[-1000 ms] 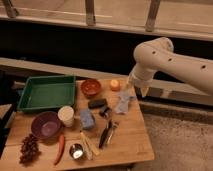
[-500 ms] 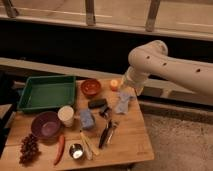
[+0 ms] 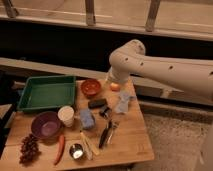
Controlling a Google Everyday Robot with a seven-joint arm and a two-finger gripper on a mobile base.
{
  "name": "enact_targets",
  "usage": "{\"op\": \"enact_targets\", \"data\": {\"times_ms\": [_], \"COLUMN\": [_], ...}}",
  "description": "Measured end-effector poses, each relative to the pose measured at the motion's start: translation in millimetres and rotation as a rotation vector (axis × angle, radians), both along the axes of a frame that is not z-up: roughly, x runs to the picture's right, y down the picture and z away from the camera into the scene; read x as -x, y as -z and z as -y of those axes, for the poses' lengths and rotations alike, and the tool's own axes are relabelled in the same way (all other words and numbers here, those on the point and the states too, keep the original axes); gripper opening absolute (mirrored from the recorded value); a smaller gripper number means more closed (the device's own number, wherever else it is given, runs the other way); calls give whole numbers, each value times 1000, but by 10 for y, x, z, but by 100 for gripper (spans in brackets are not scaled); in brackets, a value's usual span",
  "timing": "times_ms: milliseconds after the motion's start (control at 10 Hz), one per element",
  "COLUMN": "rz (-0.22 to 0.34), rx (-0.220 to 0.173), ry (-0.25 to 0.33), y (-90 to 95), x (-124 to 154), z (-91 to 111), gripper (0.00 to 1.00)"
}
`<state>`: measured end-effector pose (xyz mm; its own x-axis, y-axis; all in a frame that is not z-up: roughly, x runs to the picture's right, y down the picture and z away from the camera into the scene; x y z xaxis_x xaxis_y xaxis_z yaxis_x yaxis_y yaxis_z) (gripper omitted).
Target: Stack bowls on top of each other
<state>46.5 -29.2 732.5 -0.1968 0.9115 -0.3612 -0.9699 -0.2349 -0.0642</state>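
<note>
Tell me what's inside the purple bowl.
The purple bowl looks empty; its near inner wall is hidden by its rim. The gripper hangs away, by the orange bowl.

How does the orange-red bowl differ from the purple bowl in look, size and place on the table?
Colour: the orange-red bowl is terracotta; the purple bowl is dark violet. Size: the orange-red bowl is smaller than the purple bowl. Place: the orange-red bowl sits at the far side, right of the green tray, near the claw; the purple bowl sits nearer the camera, beside the white cup. Both are round, upright and unstacked.
</note>
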Motion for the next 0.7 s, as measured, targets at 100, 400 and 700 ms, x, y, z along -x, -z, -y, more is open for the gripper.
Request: {"op": "enact_targets", "data": {"times_ms": [100, 400, 700], "rz": [24, 24, 25], "rx": [-9, -9, -8], "ry": [-7, -14, -14], "y": [-57, -59, -62], "x": [135, 123, 132], "z": [49, 55, 51], "gripper": [65, 65, 65]}}
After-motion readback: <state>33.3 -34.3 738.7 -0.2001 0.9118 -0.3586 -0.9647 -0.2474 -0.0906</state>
